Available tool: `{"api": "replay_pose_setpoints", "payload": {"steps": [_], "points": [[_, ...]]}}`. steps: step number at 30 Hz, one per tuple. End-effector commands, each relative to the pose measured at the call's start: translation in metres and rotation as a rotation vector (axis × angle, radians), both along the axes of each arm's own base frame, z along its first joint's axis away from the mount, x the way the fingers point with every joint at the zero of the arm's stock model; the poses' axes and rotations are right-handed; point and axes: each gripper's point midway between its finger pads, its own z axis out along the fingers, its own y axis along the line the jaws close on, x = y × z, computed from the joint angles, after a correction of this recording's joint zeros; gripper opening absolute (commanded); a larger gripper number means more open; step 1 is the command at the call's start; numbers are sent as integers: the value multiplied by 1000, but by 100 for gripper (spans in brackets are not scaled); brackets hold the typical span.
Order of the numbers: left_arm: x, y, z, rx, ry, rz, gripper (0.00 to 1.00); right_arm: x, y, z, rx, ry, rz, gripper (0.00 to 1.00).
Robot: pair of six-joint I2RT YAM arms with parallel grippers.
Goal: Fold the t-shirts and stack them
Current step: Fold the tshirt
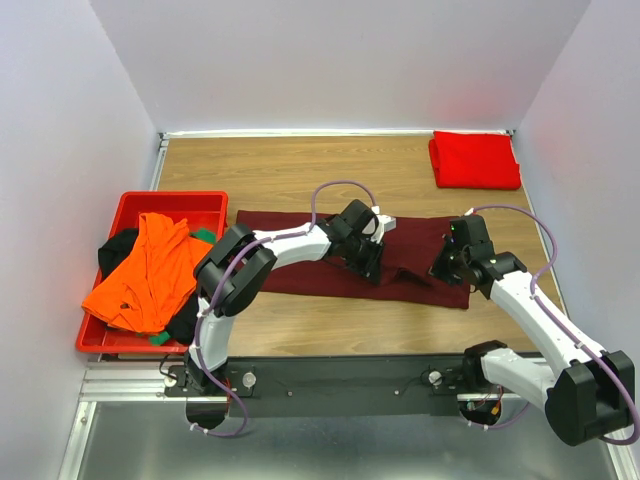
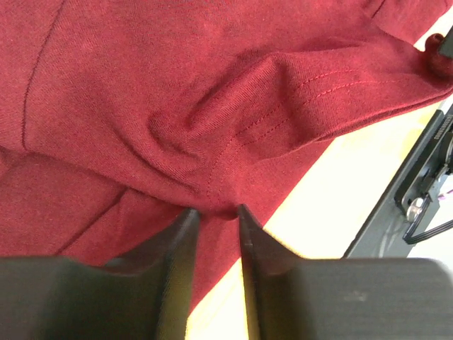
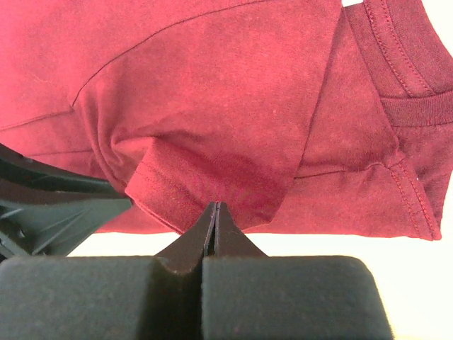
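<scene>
Both wrist views show maroon t-shirt (image 2: 212,106); overhead alone shows folded red t-shirt (image 1: 475,160)

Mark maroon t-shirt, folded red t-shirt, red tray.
maroon t-shirt (image 1: 300,282), top external view, flat cloth near its front edge
folded red t-shirt (image 1: 475,160), top external view, middle of top layer
red tray (image 1: 180,197), top external view, far rim

Pale lilac walls (image 1: 330,60) — wooden tabletop (image 1: 300,170), grey metal sheet (image 1: 330,450) at near edge
</scene>
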Motion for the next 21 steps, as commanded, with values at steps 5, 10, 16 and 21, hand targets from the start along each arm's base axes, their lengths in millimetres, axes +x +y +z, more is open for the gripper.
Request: {"api": "replay_pose_setpoints", "payload": {"steps": [5,10,16,21], "points": [[2,-5,9,-8,-20,2,8,1,-3,4,-7,5,-11,0],[5,1,18,8,-40,19,0,-1,-4,4,-5,4,-17,0],[6,12,27,20,-47,38,0,-3,-3,2,2,9,-23,0],[12,24,31,27,-45,57,0,-6,-2,-2,13,20,-28,0]]}}
